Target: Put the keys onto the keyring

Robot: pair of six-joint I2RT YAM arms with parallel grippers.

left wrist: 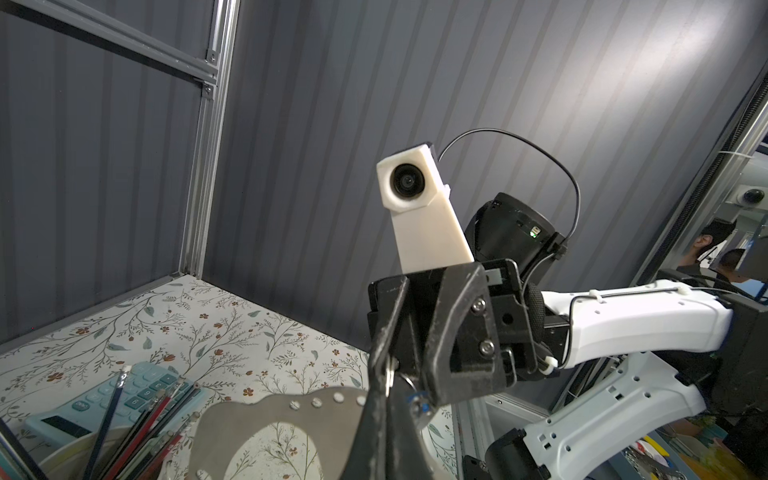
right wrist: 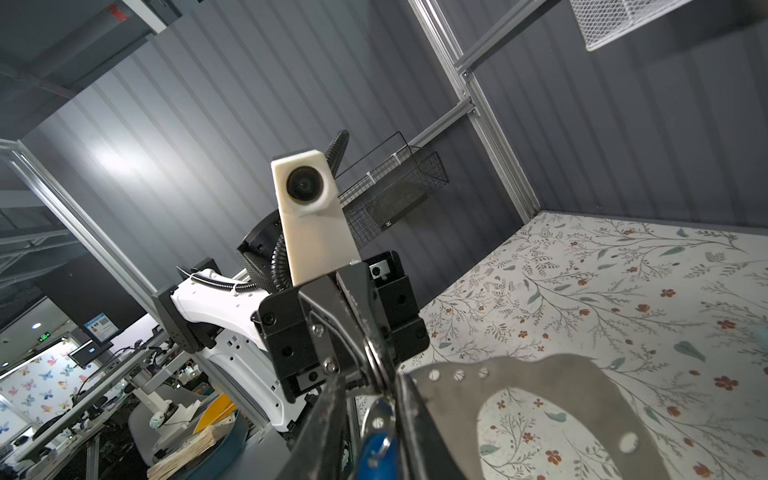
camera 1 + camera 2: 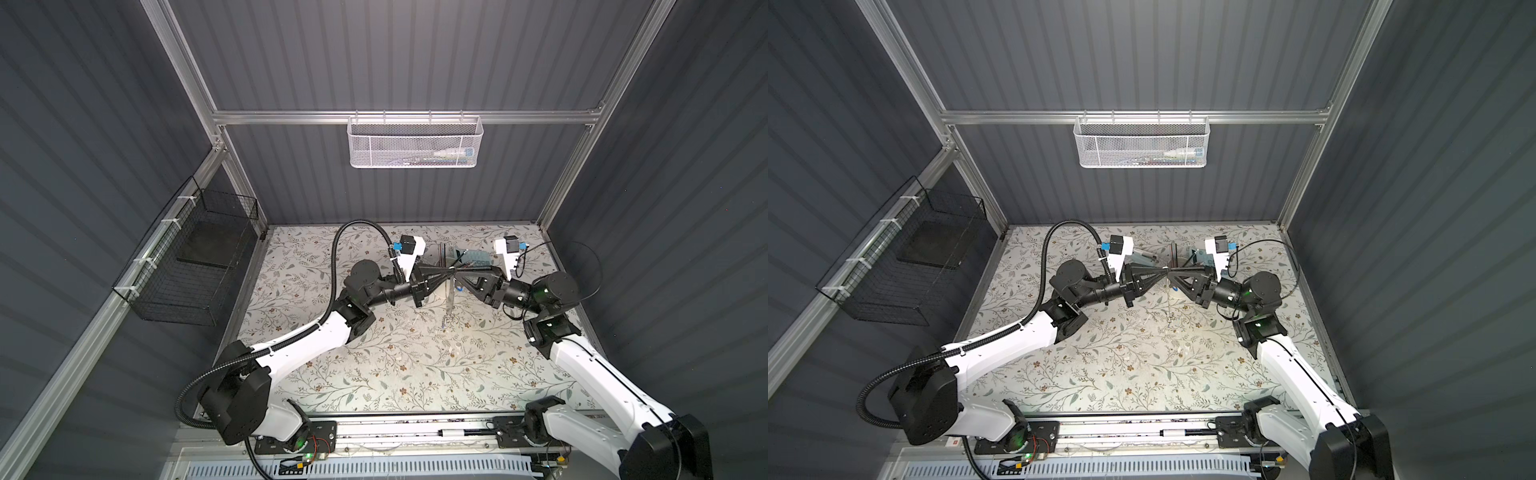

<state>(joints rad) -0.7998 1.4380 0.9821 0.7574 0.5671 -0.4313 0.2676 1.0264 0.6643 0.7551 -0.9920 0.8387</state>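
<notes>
Your left pincer [image 2: 376,368] is clamped tight on the rim of the keyring [image 1: 266,409]. It holds the keyring in the air above the back of the floral worktop [image 3: 374,374], where both arms meet tip to tip. The right pincer [image 1: 403,388] has its jaws a little apart around 1 key [image 1: 417,406]; I cannot tell whether it truly pinches it. The key's small wire split ring [image 2: 376,359] sits right at the keyring's edge.

The step, as I read it, is threading. Hold the left grip steady and feed the split ring along the rim slowly, since thin metal slips on metal.

The keyring is a flat, dull grey band with round holes through it. The key's tag [image 2: 374,453] is glossy blue plastic. I cannot find key 2.
</notes>
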